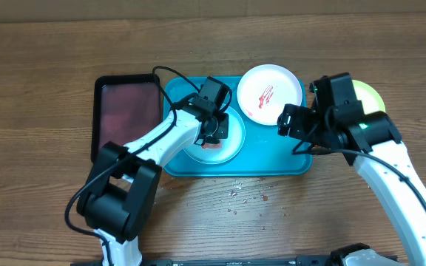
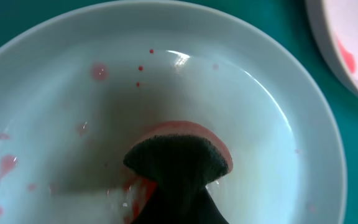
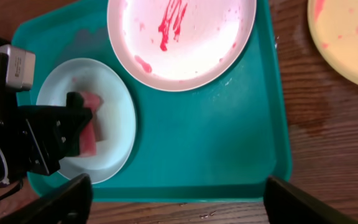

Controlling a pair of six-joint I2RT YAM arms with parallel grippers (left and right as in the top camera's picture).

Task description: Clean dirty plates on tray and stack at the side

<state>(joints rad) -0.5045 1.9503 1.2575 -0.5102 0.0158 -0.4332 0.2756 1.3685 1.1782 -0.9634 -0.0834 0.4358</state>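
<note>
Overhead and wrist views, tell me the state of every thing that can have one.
Pale mint round plastic plate: on tray, red specks.
White round plastic plate: on tray, red-smeared.
Yellow-green round plastic plate: off tray, on wooden table, red-smeared.
Turquoise rectangular plastic tray: holds two plates.
Pink sponge: pressed on mint plate.
Left tool: shut on sponge.
Right tool: open, empty.

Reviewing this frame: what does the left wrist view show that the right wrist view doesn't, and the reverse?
Only the left wrist: fine pink specks and wet smears across the mint plate, close around the sponge and its dark pad. Only the right wrist: the yellow-green plate off the tray on the wooden table, most of the white plate with its red streaks, and the left end effector gripping the sponge. Both: mint plate, sponge, white plate, turquoise tray.
</note>
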